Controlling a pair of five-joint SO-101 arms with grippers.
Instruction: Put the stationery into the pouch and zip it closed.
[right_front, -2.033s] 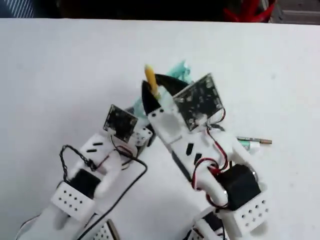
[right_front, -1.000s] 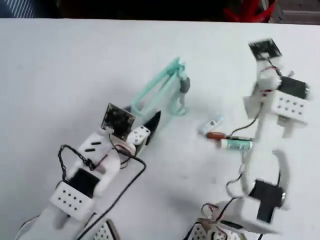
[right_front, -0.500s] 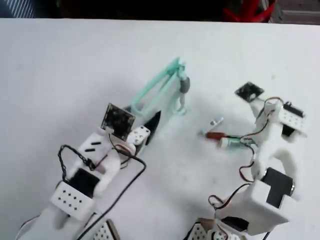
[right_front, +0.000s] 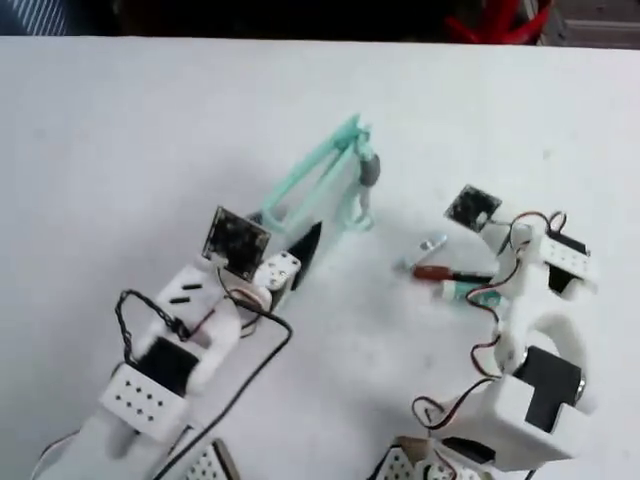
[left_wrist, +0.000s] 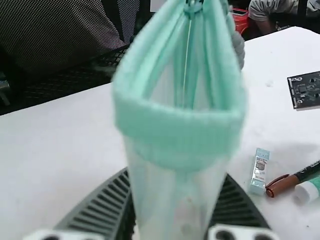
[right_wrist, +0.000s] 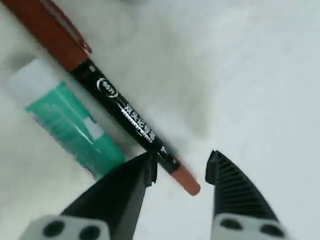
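The mint-green pouch (right_front: 318, 185) lies open on the white table, one end pinched in my left gripper (right_front: 298, 252), which is shut on it. From the left wrist the pouch (left_wrist: 180, 100) rises between the jaws with its zip parted. Right of it lie a small packet (right_front: 432, 243), a red-capped black pen (right_front: 440, 272) and a white-and-green glue stick (right_front: 465, 290). My right gripper (right_wrist: 182, 160) is open, low over the table, with the pen's (right_wrist: 120, 110) tail end between its fingers and the glue stick (right_wrist: 70, 125) alongside.
The table (right_front: 150, 120) is bare white on the left and at the back. Dark clutter and a red object (right_front: 495, 22) sit beyond the far edge. A black cable (right_front: 250, 375) loops beside the left arm.
The right arm, which held a yellow item over the pouch, swung away to the right and then came down over the pen and glue stick. The left arm and pouch stayed put.
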